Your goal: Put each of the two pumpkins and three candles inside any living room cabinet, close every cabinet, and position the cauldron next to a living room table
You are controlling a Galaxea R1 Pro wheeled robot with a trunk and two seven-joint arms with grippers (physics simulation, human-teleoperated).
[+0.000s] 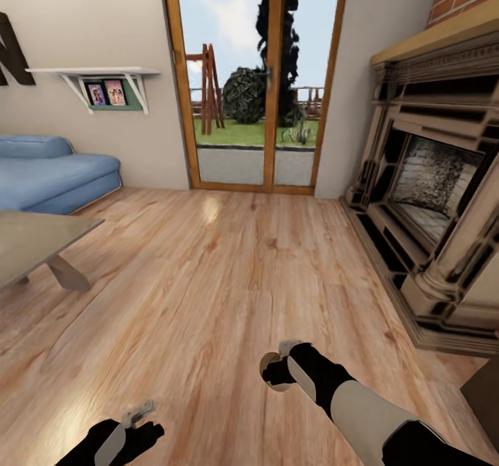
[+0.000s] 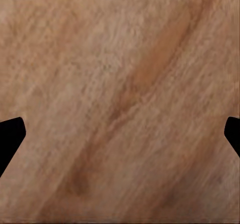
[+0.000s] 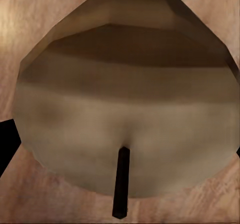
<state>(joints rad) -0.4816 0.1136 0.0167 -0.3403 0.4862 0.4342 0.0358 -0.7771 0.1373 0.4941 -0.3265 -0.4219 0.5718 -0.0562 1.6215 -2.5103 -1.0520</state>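
Carrying a short tan-beige cylindrical candle [image 3: 125, 109], dark wick up, clamped in the right gripper [image 1: 277, 370] above the wood-plank floor [image 1: 229, 279]; keeping it level, left gripper [image 2: 120, 134] jaws hanging apart

Right hand [image 1: 277, 371] closed around a candle [image 3: 125, 109], left hand [image 1: 142, 421] spread wide

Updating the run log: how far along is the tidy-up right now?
Nothing visibly finished: neither a stored item nor the cabinet is in sight. In hand: the right end effector carries a candle over the wood floor; the left end effector is open and empty. Remaining: storing this candle; the other items' status cannot be judged here.
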